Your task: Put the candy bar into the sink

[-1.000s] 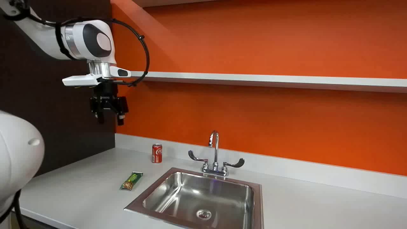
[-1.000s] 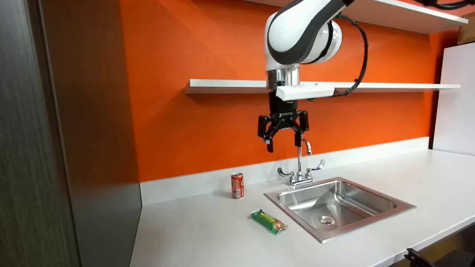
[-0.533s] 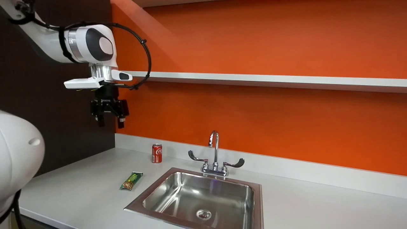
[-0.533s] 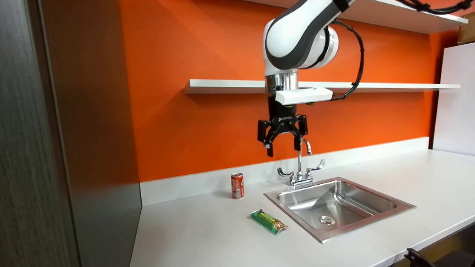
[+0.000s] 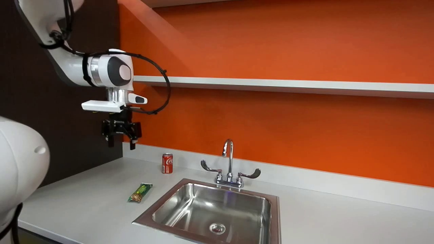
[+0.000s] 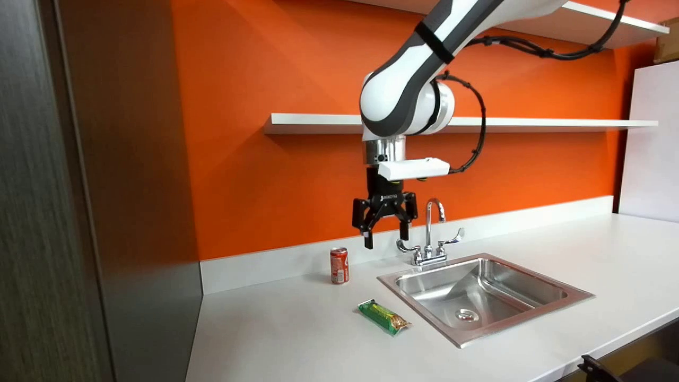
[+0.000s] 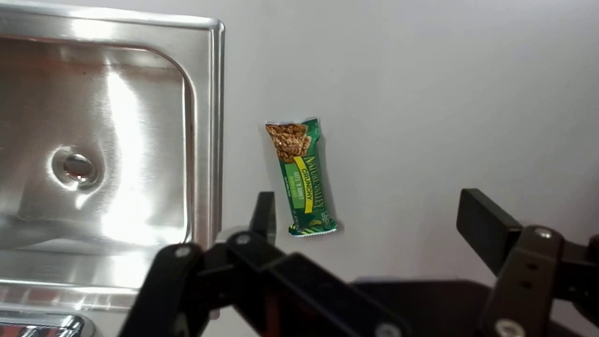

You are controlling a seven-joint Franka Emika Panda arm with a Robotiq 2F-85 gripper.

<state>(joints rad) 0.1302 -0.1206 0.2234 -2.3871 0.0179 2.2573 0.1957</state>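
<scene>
The candy bar, a small green wrapped bar, lies flat on the counter beside the sink in both exterior views (image 5: 140, 192) (image 6: 383, 317). In the wrist view the candy bar (image 7: 302, 178) lies near the left finger, its printed side up. The stainless steel sink with a round drain shows in both exterior views (image 5: 160, 203) (image 6: 421, 307); its near corner and drain show in the wrist view (image 7: 206, 117). My gripper (image 5: 122, 145) (image 6: 386, 239) points down, high above the counter. It is open and empty, its fingers wide apart in the wrist view (image 7: 369, 210).
A red can (image 5: 167, 163) (image 6: 339, 265) stands near the backsplash. The chrome two-handled faucet (image 5: 229, 169) (image 6: 428, 239) rises behind the sink. A white shelf (image 5: 271, 83) runs along the orange wall. A dark panel (image 5: 67, 112) (image 6: 132, 212) bounds the counter at the left.
My gripper has moved down, shifting a little right in an exterior view and left in another. It stays open. The candy bar, can and sink have not moved.
</scene>
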